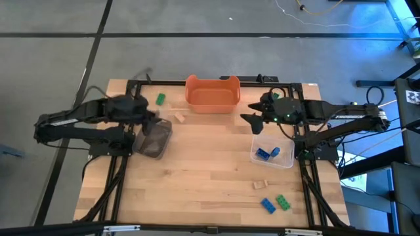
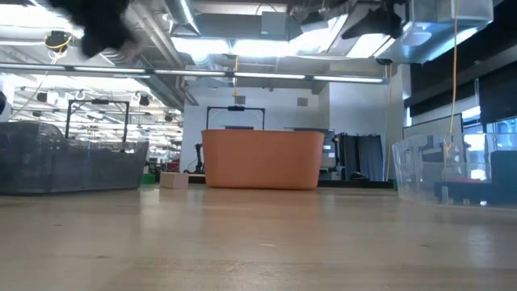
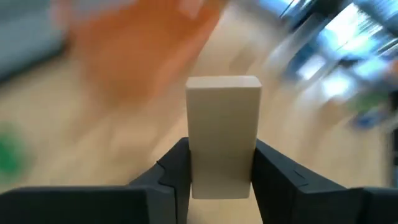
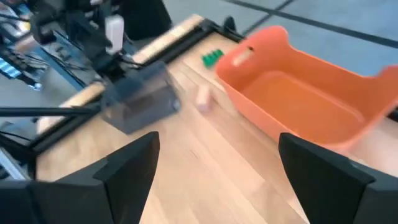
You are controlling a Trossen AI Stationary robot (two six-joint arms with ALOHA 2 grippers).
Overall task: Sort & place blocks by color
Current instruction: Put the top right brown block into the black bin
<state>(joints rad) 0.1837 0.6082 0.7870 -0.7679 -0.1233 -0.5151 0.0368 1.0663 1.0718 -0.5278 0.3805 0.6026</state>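
Left claw [image 3: 221, 177] grips tan block [image 3: 223, 134]; right claw [image 4: 217, 168] open, apparently empty; no legible writing.

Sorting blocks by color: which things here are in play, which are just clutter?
In play:
- tan block, held by left tool
- loose blocks
- blue blocks in clear bin
- orange tub
- dark bin

Clutter:
- cables on floor

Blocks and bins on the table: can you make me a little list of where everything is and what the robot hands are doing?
left gripper: shut on a tan block, above the dark bin
right gripper: open, empty, near the orange tub
clear bin: holds blue blocks
loose on table: green block, tan block by tub, blue, green and tan blocks near the front edge
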